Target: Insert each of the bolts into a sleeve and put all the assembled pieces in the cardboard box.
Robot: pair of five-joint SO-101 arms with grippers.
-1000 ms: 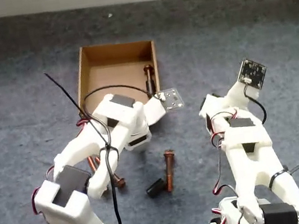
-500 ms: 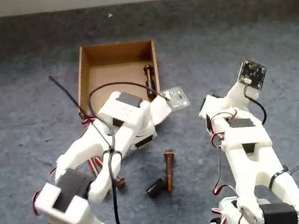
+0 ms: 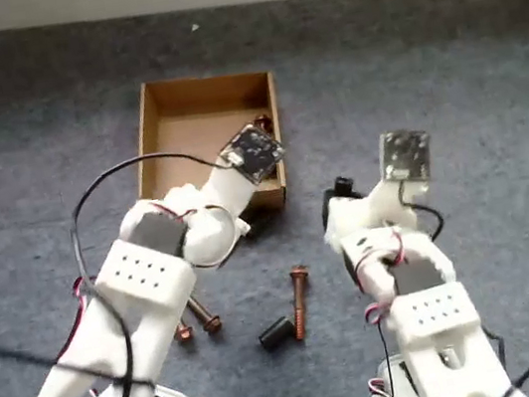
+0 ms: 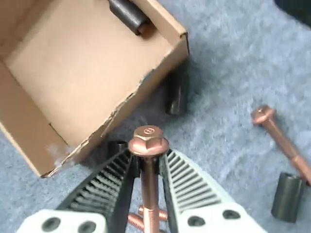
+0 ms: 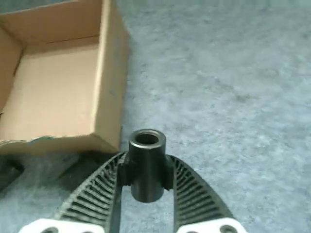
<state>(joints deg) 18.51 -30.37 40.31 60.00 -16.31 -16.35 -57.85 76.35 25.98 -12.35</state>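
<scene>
The left end effector is clamped on a bolt and the right end effector on a sleeve, both just beside the box. If the bolt meets the bore off-axis, it could jam or knock the sleeve loose.

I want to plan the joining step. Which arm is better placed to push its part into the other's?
Left, probably. The left gripper is shut on a bolt, the part that goes in. The right gripper grips a sleeve with its open end showing, so it can just hold steady.
</scene>
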